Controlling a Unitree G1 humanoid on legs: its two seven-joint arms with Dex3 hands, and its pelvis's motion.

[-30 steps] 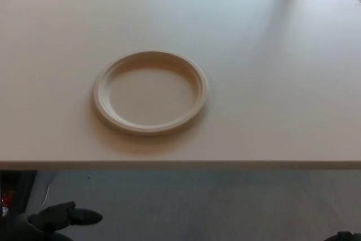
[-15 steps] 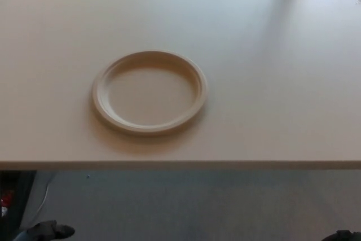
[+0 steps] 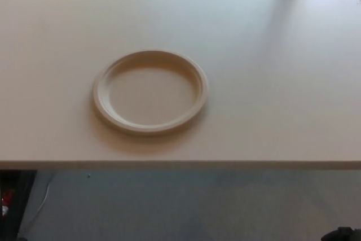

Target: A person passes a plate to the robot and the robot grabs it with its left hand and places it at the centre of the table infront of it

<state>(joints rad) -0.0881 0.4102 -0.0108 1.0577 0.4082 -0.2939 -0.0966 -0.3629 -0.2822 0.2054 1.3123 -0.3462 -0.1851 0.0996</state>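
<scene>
One cream plate [image 3: 150, 92], flat on pale table [image 3: 271, 83], well up and left of right hand [image 3: 341, 234]; that hand's finger state cannot be told. Left hand out of frame.

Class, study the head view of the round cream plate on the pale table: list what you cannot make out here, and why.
1. Left hand: out of the head view, nothing shows.
2. Right hand: a dark sliver cut by the bottom edge; open or shut unreadable.
3. Round cream plate: its underside, hidden against the pale table.
4. Table's far end: cut by the top edge.
</scene>
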